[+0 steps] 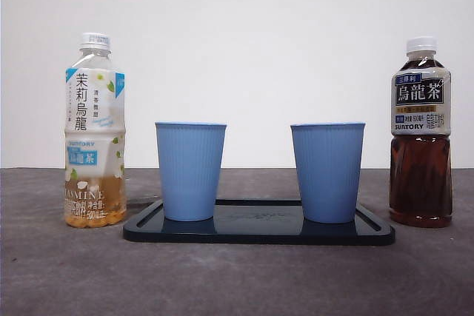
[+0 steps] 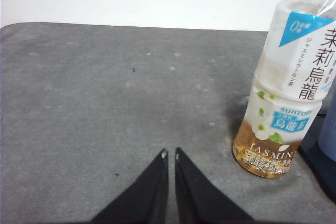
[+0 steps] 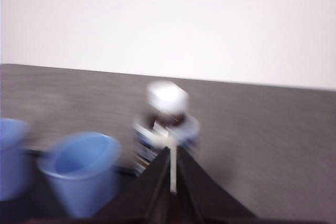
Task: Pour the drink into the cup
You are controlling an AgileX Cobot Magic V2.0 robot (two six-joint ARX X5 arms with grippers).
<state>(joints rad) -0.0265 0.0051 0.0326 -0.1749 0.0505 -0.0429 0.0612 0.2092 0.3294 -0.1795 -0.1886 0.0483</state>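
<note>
Blurred dark tea bottle (image 3: 167,121) beyond clenched right tool (image 3: 172,153), left tool (image 2: 170,155) clenched, jasmine bottle (image 2: 291,85) cap cropped.

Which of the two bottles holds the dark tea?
The oolong bottle with the dark blue label, standing off the tray beside one cup; the jasmine bottle at the other end holds only a little pale tea.

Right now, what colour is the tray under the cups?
Black tray, glossy; clearest in the front view.
</note>
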